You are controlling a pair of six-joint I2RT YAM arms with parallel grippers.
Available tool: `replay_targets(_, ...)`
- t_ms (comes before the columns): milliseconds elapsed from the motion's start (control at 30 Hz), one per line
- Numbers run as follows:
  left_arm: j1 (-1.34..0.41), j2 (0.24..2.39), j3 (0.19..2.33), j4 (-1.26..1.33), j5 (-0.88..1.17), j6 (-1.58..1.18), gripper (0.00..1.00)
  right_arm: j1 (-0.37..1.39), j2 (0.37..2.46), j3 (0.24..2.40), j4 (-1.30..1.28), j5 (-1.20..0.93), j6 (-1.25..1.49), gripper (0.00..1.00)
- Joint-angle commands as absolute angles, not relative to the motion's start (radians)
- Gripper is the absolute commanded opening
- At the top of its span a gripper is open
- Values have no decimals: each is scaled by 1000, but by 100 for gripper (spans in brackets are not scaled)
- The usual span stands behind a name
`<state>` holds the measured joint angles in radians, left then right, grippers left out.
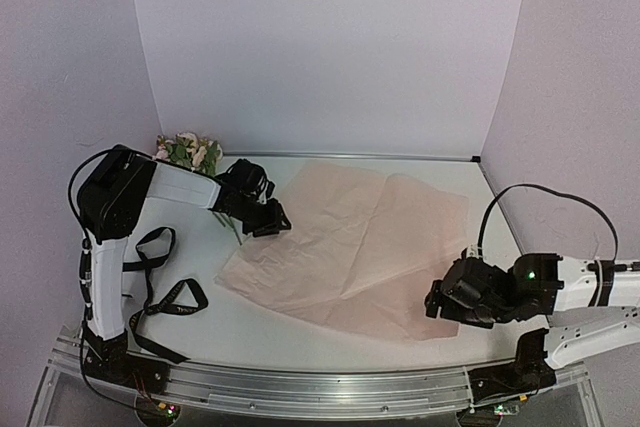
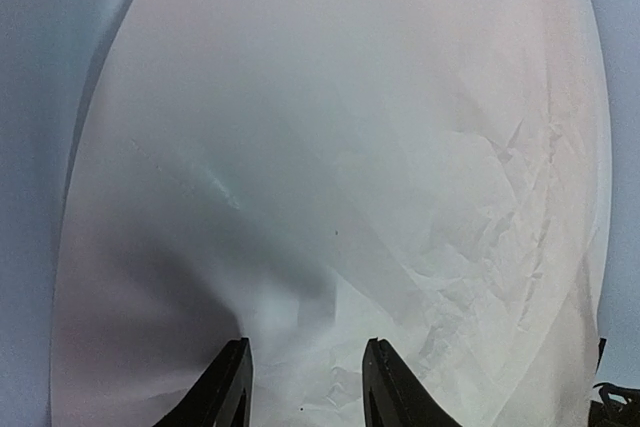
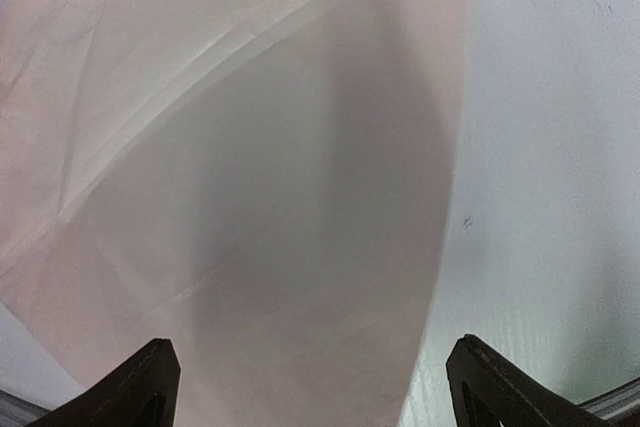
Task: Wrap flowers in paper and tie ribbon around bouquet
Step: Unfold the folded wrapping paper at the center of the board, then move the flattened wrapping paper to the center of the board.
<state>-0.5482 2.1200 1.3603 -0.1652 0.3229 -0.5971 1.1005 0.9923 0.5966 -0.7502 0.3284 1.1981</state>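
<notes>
Right hand (image 1: 441,303): at the near right corner of the paper (image 1: 350,247). Fingers spread wide, nothing between them, low over the sheet's edge.
Ribbon (image 1: 160,292): left of the paper and well apart from it, lying in loose loops on the worktop (image 1: 300,347). Neither hand touches it.
Paper: spread on the worktop, mostly flat, with one layer overlapping another along a diagonal crease. Nothing lies on it.
Left hand (image 1: 268,219): at the paper's far left edge. Fingers about half apart, with only pink sheet showing between them.
Flowers (image 1: 190,152): beyond the paper's far left corner, blooms partly behind the left arm, off the sheet.
Progress: early, by the look of it. The paper is laid out. Placing the flowers, rolling the cone and tying the ribbon all remain.
</notes>
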Motion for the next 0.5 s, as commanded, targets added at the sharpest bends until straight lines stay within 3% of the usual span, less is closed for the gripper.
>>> replay_targets(0,-481,2258,1492,-411,249,-471,40,991,1105,646,-713,143,1046,82)
replay_targets(167,-470,2350,1712,-514,258,-399,40,988,1190,651,-646,110,1060,74)
replay_targets(467,-470,2469,1992,-599,322,-343,43,894,1269,730,-532,86,927,75)
